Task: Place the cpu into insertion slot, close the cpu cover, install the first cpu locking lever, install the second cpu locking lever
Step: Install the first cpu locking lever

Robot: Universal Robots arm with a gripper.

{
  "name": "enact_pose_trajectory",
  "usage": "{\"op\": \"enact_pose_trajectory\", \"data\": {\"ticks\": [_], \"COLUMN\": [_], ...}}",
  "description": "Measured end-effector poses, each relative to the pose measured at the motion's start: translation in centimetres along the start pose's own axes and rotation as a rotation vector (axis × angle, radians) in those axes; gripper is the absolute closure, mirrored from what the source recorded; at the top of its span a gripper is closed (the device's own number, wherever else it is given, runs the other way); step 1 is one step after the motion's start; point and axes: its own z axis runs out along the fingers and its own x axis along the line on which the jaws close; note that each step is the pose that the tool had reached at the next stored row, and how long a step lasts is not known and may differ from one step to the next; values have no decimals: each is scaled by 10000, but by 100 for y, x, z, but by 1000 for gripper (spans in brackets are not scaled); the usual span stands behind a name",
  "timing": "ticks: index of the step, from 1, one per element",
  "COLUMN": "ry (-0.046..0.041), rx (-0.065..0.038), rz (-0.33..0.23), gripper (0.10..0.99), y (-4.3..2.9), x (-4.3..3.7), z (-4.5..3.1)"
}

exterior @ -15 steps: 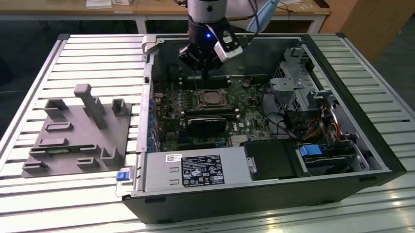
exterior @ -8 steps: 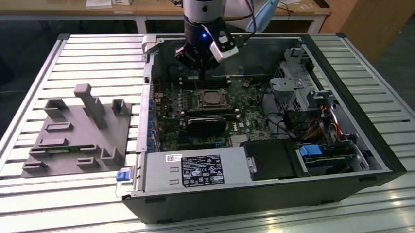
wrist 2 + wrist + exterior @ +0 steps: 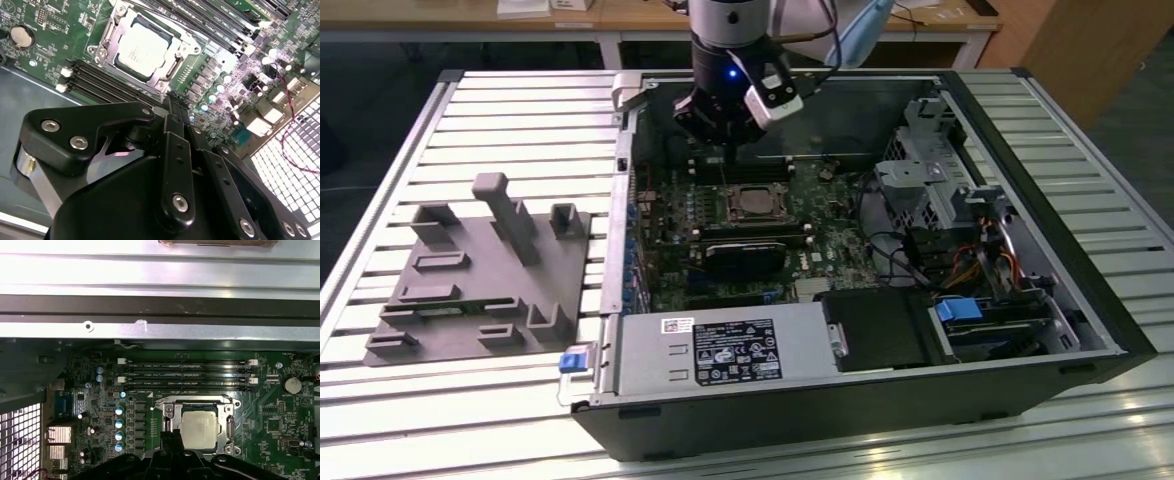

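In the exterior view, my gripper [image 3: 720, 146] hangs inside the open computer case [image 3: 854, 405]. It sits over the far part of the board, just beyond the cpu [image 3: 754, 203], and does not touch it. The cpu lies flat in the insertion slot [image 3: 732, 192].

In the second wrist view, the gripper's [image 3: 172, 102] fingers are pressed together with nothing between them. Their tip hovers over the memory slots [image 3: 107, 82], just beside the socket. The cpu cover [image 3: 111, 40] looks folded down around the cpu [image 3: 141, 49], framing it squarely. I cannot tell whether either locking lever is hooked.

In the first wrist view, the gripper [image 3: 172, 436] stands beside the left edge of the cpu cover [image 3: 169, 414], with the cpu [image 3: 199, 427] seated level.

I judge the lever work is in hand. I would keep the fingers shut as a blunt pusher and bear on the lever alone, never on the chip or the memory slots [image 3: 185, 375]. I would press slowly and sideways under the catch.
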Motion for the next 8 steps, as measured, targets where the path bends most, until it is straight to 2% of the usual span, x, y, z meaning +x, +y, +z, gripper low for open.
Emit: {"op": "enact_pose_trajectory", "data": {"ticks": [8], "ry": [0], "rx": [0], "rz": [0], "gripper": [980], "y": [-1], "x": [70], "z": [-2]}}
